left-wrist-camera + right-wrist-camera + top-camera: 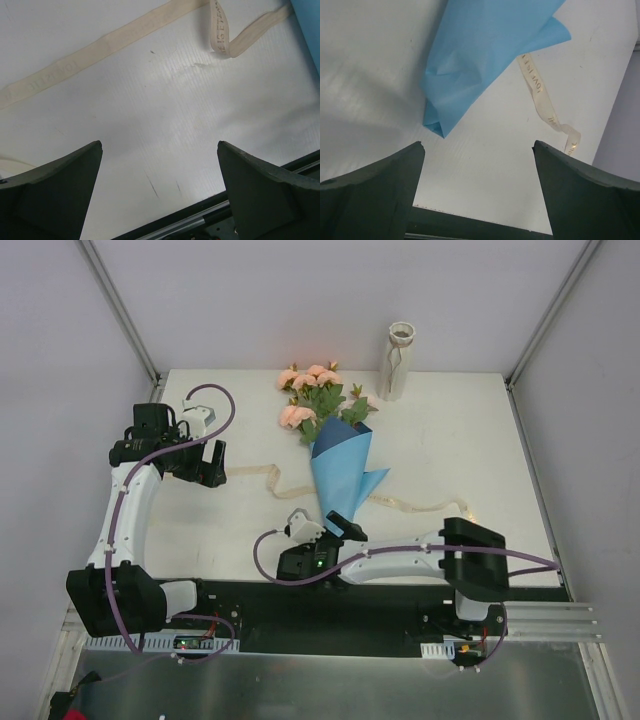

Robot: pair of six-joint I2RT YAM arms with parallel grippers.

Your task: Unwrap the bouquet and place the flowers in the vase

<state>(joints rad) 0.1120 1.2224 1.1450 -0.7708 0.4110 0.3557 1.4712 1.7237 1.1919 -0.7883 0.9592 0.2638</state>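
Observation:
The bouquet lies flat in mid-table, its blue paper cone (342, 472) pointing toward me and its peach-pink flowers (308, 390) with green leaves at the far end. The cream ribbon (268, 476) trails loose across the table on both sides of the cone. At the back right of the bouquet the off-white crinkled vase (398, 362) stands upright. My right gripper (325, 526) is open just short of the cone's tip (440, 127), nothing between its fingers. My left gripper (212, 470) hangs open over the left part of the ribbon (100, 47), holding nothing.
The white table (480, 440) ends at a black rail along the near edge (400, 605), which shows under both wrist views. Grey walls and metal posts close in the back and sides. A ribbon end (540, 95) lies right of the cone.

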